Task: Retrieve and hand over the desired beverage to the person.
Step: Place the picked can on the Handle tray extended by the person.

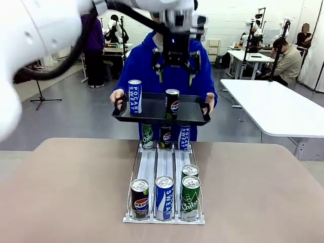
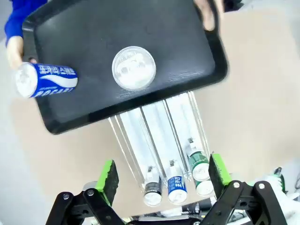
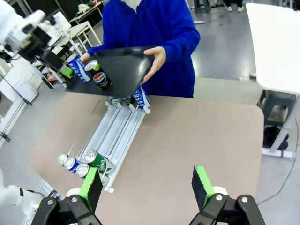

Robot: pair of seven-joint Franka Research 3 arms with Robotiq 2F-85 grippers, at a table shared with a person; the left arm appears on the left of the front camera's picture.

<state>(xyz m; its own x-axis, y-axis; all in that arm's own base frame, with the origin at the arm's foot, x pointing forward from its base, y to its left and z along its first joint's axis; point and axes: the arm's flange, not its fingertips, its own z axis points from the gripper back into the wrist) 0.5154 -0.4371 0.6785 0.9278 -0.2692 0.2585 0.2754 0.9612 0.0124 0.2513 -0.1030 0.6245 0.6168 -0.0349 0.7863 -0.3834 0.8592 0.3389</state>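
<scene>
The person [image 1: 152, 61] in a royal-blue hoodie holds a black tray [image 1: 195, 115] in both hands over the table's far edge. A Pepsi can [image 1: 172, 104] and a blue Pocari Sweat can [image 1: 134, 96] stand upright on it. My left gripper [image 1: 176, 78] hangs open just above the Pepsi can, holding nothing. In the left wrist view the left gripper [image 2: 163, 176] looks straight down on the Pepsi can's silver lid [image 2: 133, 68] and the Pocari Sweat can [image 2: 44, 79], well apart from both. My right gripper [image 3: 146, 185] is open and empty above the table.
A clear three-lane can rack [image 1: 164, 167] lies in the table's middle. At its near end stand a Pepsi [image 1: 140, 198], a Pocari Sweat [image 1: 164, 197] and two green Chilsung cans [image 1: 190, 198]; three more cans [image 1: 165, 136] stand at its far end under the tray. The tabletop [image 1: 66, 192] on both sides is bare.
</scene>
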